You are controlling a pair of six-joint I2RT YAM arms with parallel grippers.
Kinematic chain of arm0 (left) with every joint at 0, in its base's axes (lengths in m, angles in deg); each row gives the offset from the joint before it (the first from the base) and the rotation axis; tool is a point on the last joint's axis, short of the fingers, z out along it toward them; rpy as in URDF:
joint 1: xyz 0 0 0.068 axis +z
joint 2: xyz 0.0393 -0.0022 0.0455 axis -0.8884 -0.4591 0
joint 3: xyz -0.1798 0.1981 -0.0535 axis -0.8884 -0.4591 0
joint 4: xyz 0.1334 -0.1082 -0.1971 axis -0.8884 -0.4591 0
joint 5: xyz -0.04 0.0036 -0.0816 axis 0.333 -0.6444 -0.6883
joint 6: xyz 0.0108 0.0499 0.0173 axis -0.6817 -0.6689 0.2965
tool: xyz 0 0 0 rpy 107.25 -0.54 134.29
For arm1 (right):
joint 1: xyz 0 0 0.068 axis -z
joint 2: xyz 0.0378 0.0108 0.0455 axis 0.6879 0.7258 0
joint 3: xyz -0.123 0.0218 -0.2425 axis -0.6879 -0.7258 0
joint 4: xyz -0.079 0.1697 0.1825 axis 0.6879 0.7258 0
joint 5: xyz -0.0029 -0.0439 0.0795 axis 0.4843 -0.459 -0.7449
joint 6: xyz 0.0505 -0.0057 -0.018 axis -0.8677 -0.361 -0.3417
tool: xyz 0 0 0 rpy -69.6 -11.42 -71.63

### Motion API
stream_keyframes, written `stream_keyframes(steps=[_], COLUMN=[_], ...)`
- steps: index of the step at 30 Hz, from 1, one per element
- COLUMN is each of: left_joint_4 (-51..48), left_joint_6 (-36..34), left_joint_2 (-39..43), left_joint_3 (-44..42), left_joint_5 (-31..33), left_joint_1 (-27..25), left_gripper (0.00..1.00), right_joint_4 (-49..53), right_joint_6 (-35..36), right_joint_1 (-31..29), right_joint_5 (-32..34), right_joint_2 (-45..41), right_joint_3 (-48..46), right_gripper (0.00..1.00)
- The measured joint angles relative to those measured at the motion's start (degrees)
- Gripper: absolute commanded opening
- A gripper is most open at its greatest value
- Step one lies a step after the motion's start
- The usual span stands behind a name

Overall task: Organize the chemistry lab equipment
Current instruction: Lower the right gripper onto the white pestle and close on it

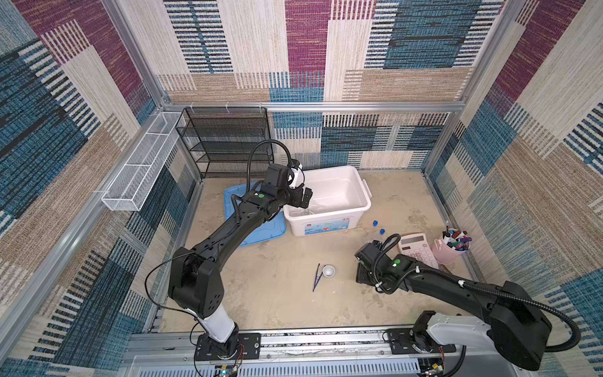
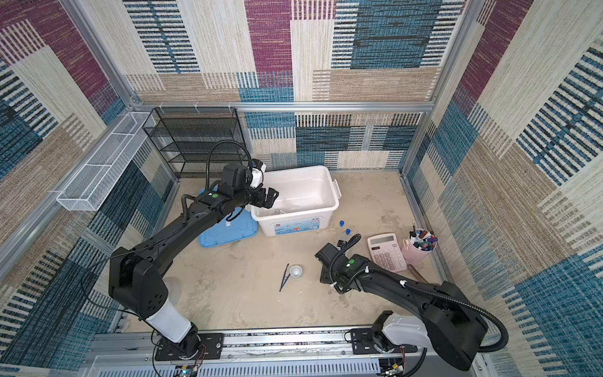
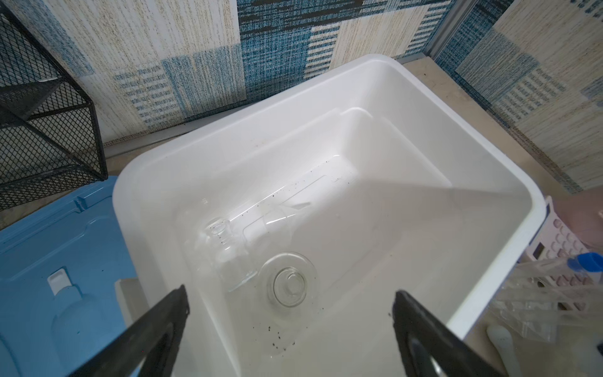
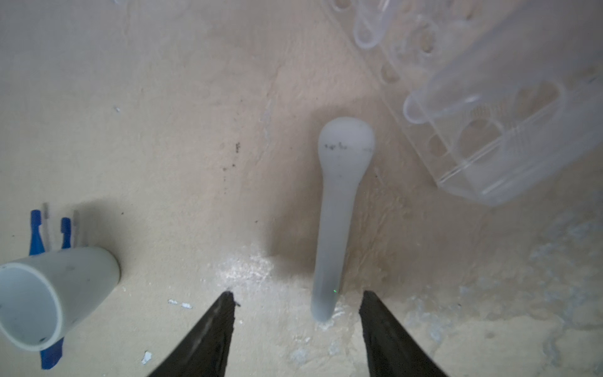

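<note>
The left arm (image 1: 228,228) is stretched far forward, and the left gripper (image 3: 290,293) is tilted downward with its jaws spread wide (seen plainly in the wrist view). The right arm (image 1: 440,287) is folded low, and the right gripper (image 4: 297,293) is pointed downward with its jaws parted. In both top views it seems largely hidden under the wrist (image 1: 388,266).

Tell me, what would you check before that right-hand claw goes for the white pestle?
1. Right gripper open and empty: ok.
2. Pestle handle end lies between its jaws: ok.
3. Clear rack not touching pestle: ok.
4. Left gripper open, empty, over white bin: ok.
5. Free floor in bin beside the glassware: ok.
6. Jaws low enough to grip: cannot tell.
</note>
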Motion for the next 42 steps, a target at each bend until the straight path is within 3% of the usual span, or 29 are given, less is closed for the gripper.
stream_keyframes(steps=[20,42], left_joint_4=[1.2,0.8], left_joint_6=[3.0,5.6], left_joint_2=[7.9,11.5], left_joint_3=[-9.2,-13.7], left_joint_5=[1.3,1.4], left_joint_1=[-0.2,-0.2], left_gripper=[1.0,1.0], right_joint_4=[-7.9,-14.5], right_joint_6=[4.9,10.5], right_joint_1=[4.6,5.0], right_joint_5=[-2.6,-4.2], right_joint_2=[4.1,9.7], right_joint_3=[-0.9,0.5], right_gripper=[0.6,0.4])
